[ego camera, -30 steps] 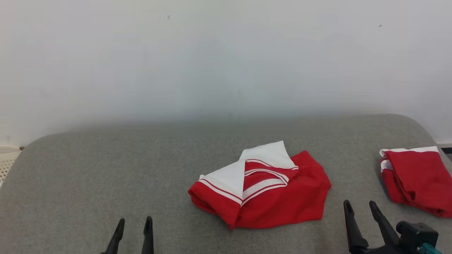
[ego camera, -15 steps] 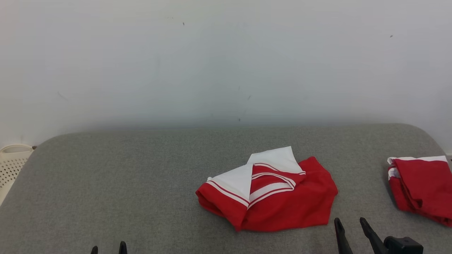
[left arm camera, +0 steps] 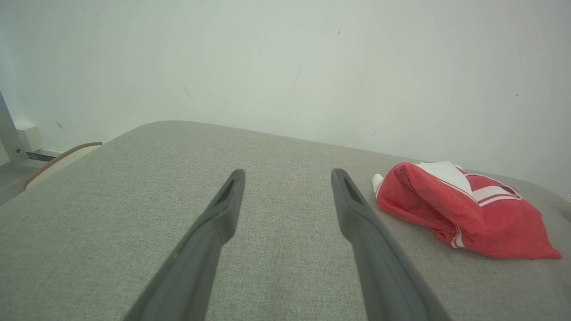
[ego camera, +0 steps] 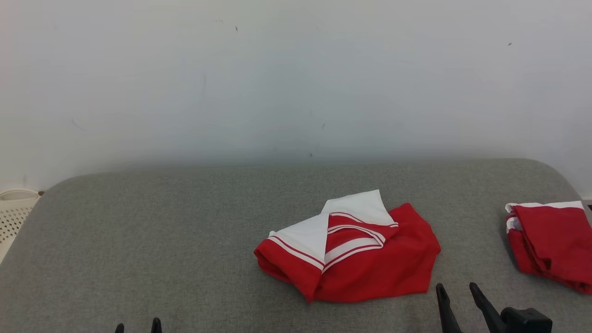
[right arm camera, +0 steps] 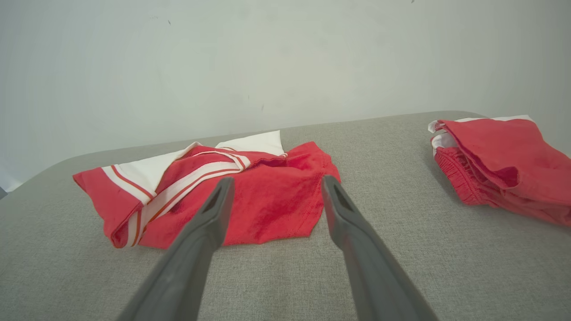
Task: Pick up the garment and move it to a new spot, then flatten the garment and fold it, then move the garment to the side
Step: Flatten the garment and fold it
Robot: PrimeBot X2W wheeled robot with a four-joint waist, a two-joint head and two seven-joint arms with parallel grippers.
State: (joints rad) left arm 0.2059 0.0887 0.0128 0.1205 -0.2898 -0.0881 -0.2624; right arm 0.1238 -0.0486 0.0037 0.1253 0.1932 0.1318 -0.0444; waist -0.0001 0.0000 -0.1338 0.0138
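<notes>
Begin with the grey fabric-covered counter (ego camera: 138, 240): expect drag from that weave, probably enough to bunch any cloth slid across it rather than lifted clear. Mind next the crumpled red-and-white garment (ego camera: 351, 249), lying right of the counter's middle, white panel (ego camera: 356, 206) flapped over striped red folds. Risk of pinching only the top layer and leaving the rest trailing or twisted once raised; risk too of catching several layers together and making the later flattening harder. Then the folded red garment (ego camera: 550, 245) at the far right edge, well apart from the crumpled one: easy to disturb, or to mistake for the target, with a sweep too far rightward; easy also to nudge off that edge. Down to the right claw (ego camera: 456, 289), spread wide, holding nothing, poised close beside the crumpled garment without touching it. Close too high and miss the cloth; press too low and snag the counter's cover. Smaller in the head view, the left claw (ego camera: 138, 325), likewise spread and empty, over bare counter well left of the garment: near enough to share the lift, otherwise a likely lopsided hang from a one-sided pick. Last, the thin near hem (right arm camera: 272, 232): little to bite on, prone to slipping free under a shallow pinch.
</notes>
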